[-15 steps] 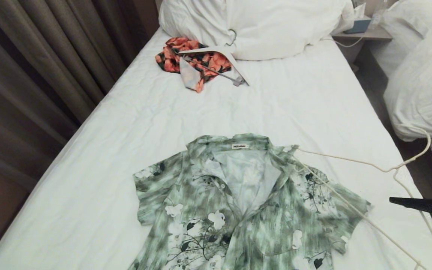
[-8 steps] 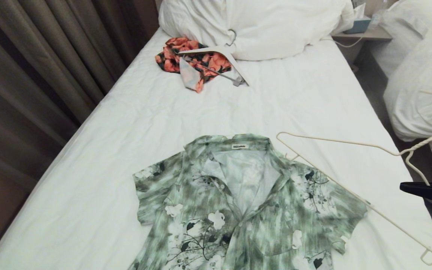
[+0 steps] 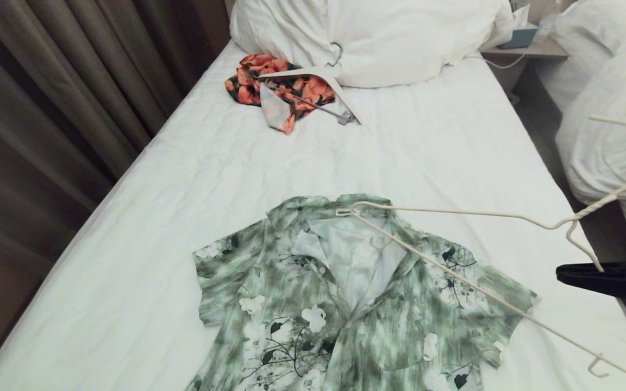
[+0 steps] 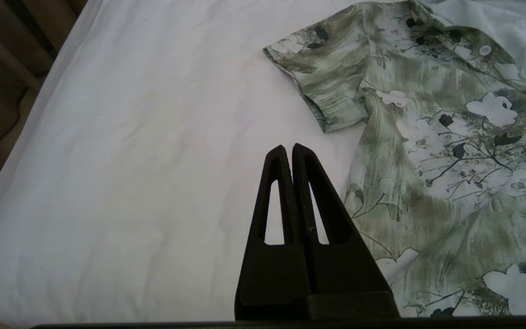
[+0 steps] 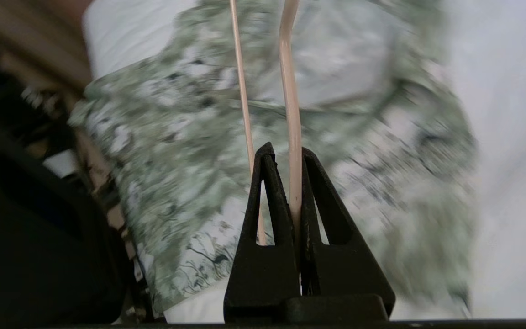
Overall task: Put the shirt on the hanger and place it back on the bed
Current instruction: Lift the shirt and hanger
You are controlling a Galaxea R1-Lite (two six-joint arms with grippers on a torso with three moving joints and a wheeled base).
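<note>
Barely begun: hanger [image 3: 454, 271] clenched in right gripper [image 3: 563, 270] at right edge, tip over collar of shirt [image 3: 345, 293] lying flat at lower centre of bed [image 3: 128, 260], unthreaded; left gripper [image 4: 289, 151] clenched, empty.

Head view: soft, even indoor light, no hard shadows; white bed [image 3: 182, 179] sheet reads bright but not clipped, curtains [image 3: 47, 108] at the left fall off dark. Left wrist view: sharp, sheet slightly washed out with a faint pink tint mid-frame. Right wrist view: heavy motion smear across the shirt [image 5: 199, 151]; only the hanger [image 5: 292, 114] wire and right gripper [image 5: 286, 153] stay crisp, one corner near black.
</note>
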